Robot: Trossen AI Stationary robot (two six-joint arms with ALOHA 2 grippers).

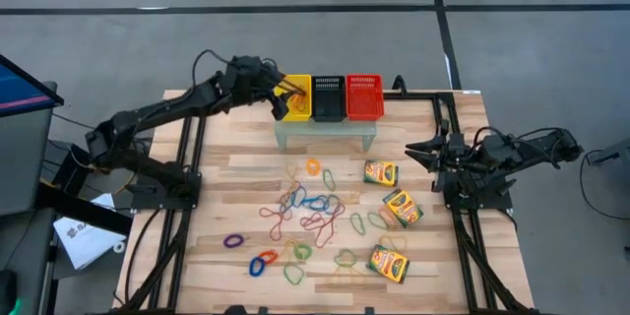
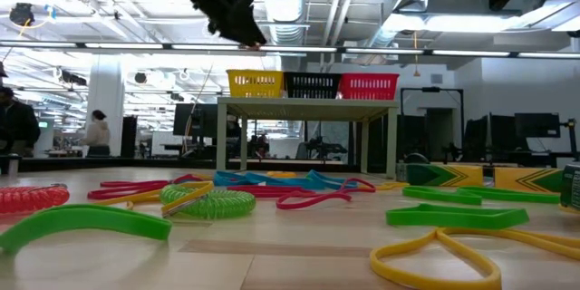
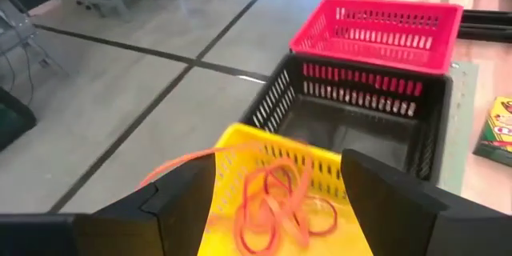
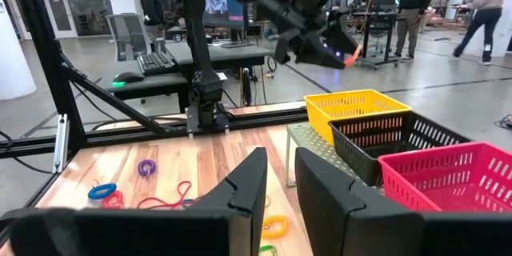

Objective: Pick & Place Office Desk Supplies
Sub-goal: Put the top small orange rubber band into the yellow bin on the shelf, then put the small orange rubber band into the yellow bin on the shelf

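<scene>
Three crayon boxes [image 1: 381, 172] near right edge

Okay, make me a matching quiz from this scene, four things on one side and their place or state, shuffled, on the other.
Things:
1. left gripper
2. right gripper
3. yellow basket
4. crayon boxes

Places or states:
A. flat on the table's right half
B. open, above the yellow basket
C. waiting at the table's right edge
D. on the small stand, orange bands inside

Pairs: 1-B, 2-C, 3-D, 4-A
</scene>
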